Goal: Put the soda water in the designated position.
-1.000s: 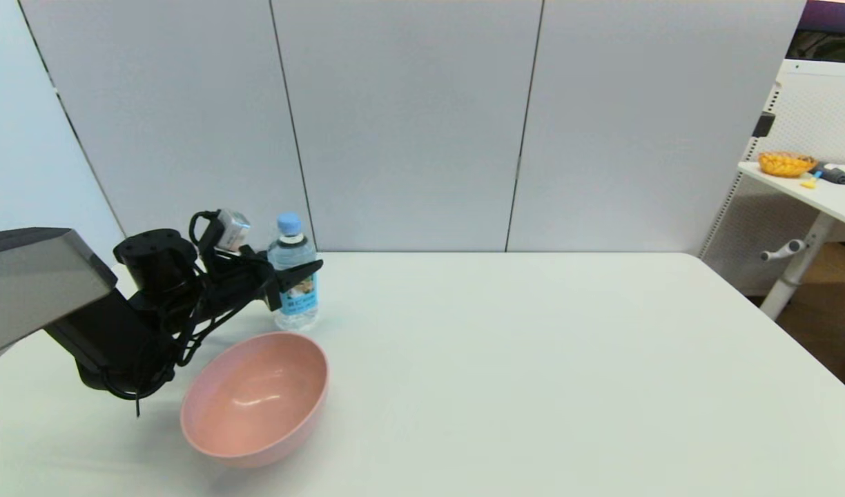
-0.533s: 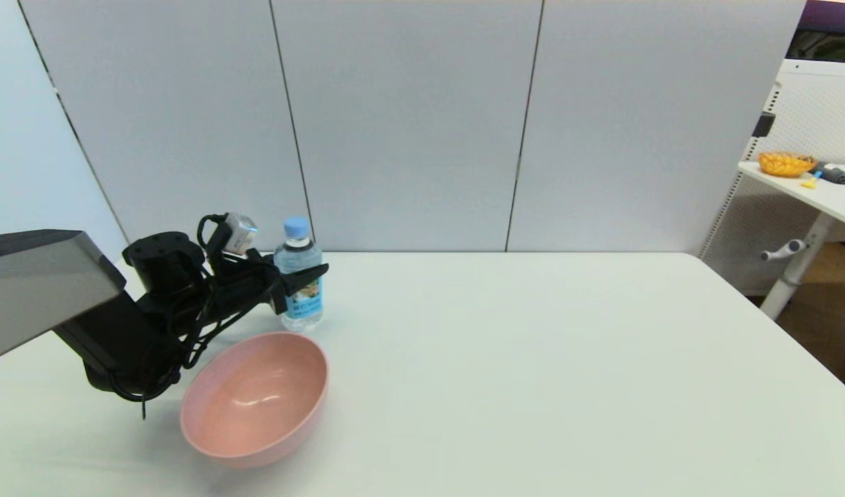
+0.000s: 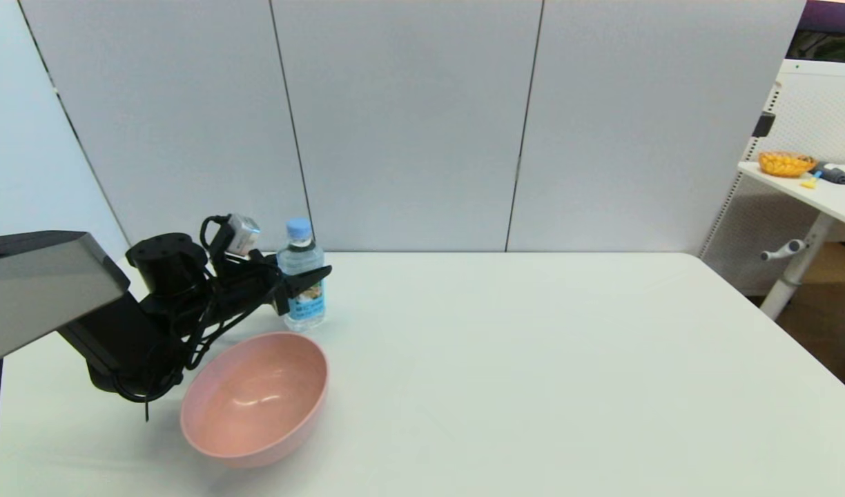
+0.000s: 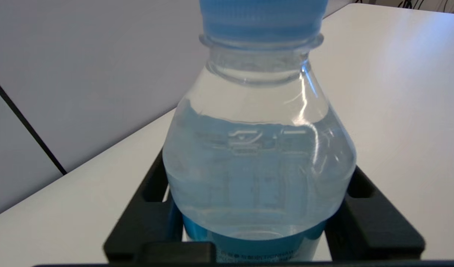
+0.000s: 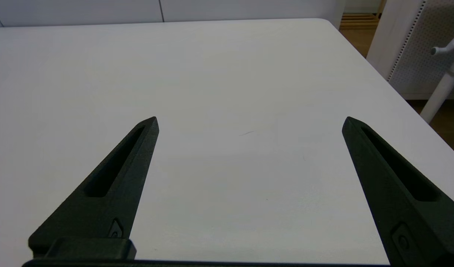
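The soda water, a small clear bottle with a light blue cap and blue label, stands upright at the table's back left, just behind a pink bowl. My left gripper reaches in from the left and is opening around the bottle's body. In the left wrist view the bottle fills the frame, with a black finger on each side. Its base seems to rest on the table. My right gripper hovers open over bare tabletop, holding nothing. The designated position has no mark that I can pick out.
A pink bowl sits empty right in front of the bottle and beside the left arm. Grey wall panels close off the table's far edge. A second table with an orange dish stands off to the right.
The left gripper, with the bottle in it, has shifted slightly right and down. The bowl has stayed put.
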